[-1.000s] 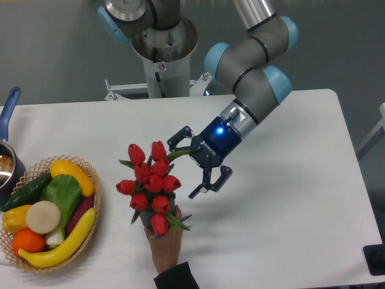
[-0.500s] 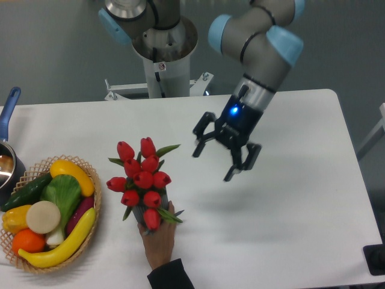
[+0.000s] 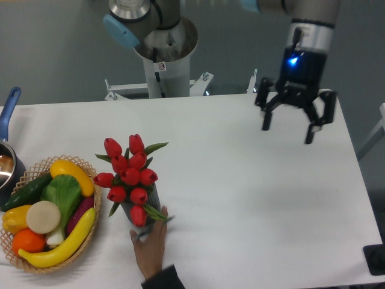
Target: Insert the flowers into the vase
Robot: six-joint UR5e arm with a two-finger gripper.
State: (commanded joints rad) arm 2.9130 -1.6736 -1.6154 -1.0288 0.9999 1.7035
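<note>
The gripper [image 3: 287,125] hangs above the far right part of the white table [image 3: 252,205], close to the table's far edge and right edge, with its fingers pointing downward. Both fingers [image 3: 266,117] are spread wide apart and nothing lies between them; the gripper is released and empty. A blue indicator light shows on the wrist section above the fingers. The flowers [image 3: 129,176], a tight bunch of red closed tulip buds with a few pointed green leaves, stand in the left-centre part of the table, toward the near edge. The bunch sits in the vase [image 3: 149,203], a dark grey ribbed cylinder, of which only a narrow part of the side shows below and to the right of the buds; the rest is covered by flowers and leaves. The bunch leans toward the far left. A human hand [image 3: 149,245] reaches in from the near edge of the table and touches the base of the vase, with the fingers at the lower leaves and a dark sleeve at the wrist. The gripper is well apart from the flowers and the vase. A wicker basket [image 3: 91,232] of vegetables lies at the near left corner of the table, just beside the flowers. A pot with a blue handle [image 3: 9,107] sits at the left edge, partly cut off by the frame.
</note>
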